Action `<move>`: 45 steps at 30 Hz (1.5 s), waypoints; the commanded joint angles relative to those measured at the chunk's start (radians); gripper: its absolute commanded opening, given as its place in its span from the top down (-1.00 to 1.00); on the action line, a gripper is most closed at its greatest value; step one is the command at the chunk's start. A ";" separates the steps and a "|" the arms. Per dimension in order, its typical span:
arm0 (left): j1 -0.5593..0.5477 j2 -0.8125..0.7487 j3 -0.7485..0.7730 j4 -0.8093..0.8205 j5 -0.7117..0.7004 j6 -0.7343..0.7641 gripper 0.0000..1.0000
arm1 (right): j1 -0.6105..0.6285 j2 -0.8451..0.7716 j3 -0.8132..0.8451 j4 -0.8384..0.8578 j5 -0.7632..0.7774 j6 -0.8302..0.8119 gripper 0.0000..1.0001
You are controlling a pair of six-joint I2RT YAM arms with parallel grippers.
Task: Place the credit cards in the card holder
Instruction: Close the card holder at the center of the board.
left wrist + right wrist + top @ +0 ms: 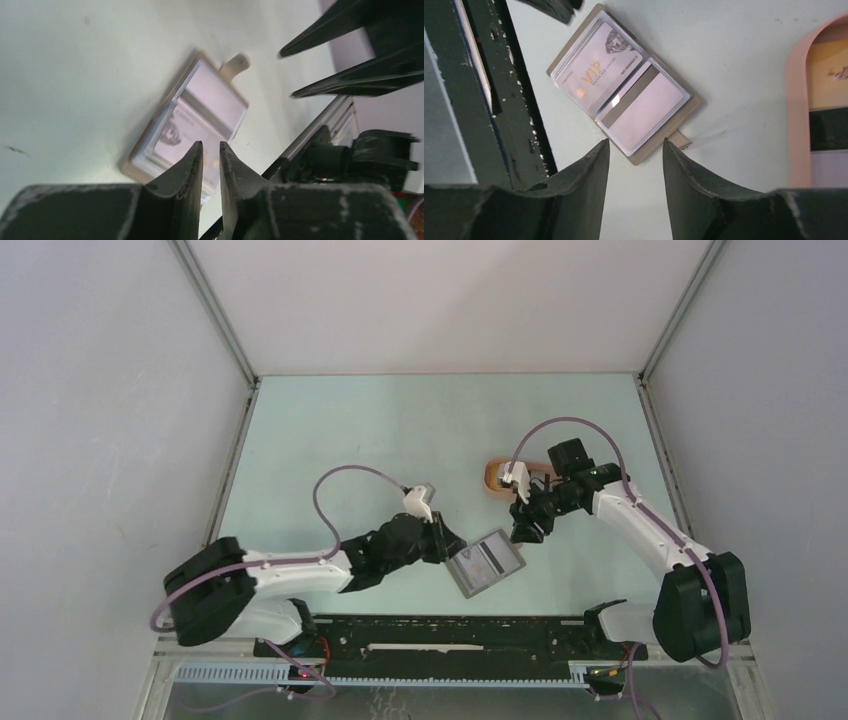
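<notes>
The card holder [485,562] lies open and flat on the table between my two grippers. In the right wrist view its clear sleeves hold a pale card marked VIP [596,70] and a pale card with a dark stripe [644,105]. My left gripper [211,145] hovers over the card holder [195,115] at its left edge, its jaws a narrow gap apart with nothing between them. My right gripper [636,145] stands open and empty just off the right corner of the card holder [624,85].
A peach oval tray [796,100] sits behind the right gripper, holding an orange-yellow card [829,75], a dark card [829,130] and a light one [829,170]. The black rail [450,635] runs along the near edge, close to the holder.
</notes>
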 commanded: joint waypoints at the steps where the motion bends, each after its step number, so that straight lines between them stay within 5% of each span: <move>1: 0.005 -0.176 0.000 -0.014 -0.151 0.185 0.53 | -0.038 0.013 0.042 -0.042 -0.052 0.102 -0.05; 4: 0.005 -0.297 -0.043 -0.027 -0.226 0.255 0.41 | -0.071 0.047 0.051 -0.043 -0.056 0.132 -0.05; 13: 0.012 -0.571 -0.177 -0.022 -0.384 0.339 -0.77 | -0.076 0.155 0.053 0.030 0.089 0.203 -0.07; 16: 0.019 -0.595 -0.203 -0.022 -0.343 0.336 -0.99 | -0.049 0.187 0.058 0.040 0.118 0.215 -0.07; 27: 0.022 -0.359 -0.298 0.150 -0.051 0.149 -0.84 | -0.005 0.270 0.066 0.078 0.225 0.264 0.15; 34: 0.023 -0.222 -0.289 0.185 0.005 0.094 -0.67 | -0.001 0.261 0.085 0.067 0.200 0.274 0.98; 45: 0.046 -0.120 -0.223 0.166 0.029 0.136 -0.62 | -0.046 0.090 0.131 0.115 0.141 0.271 1.00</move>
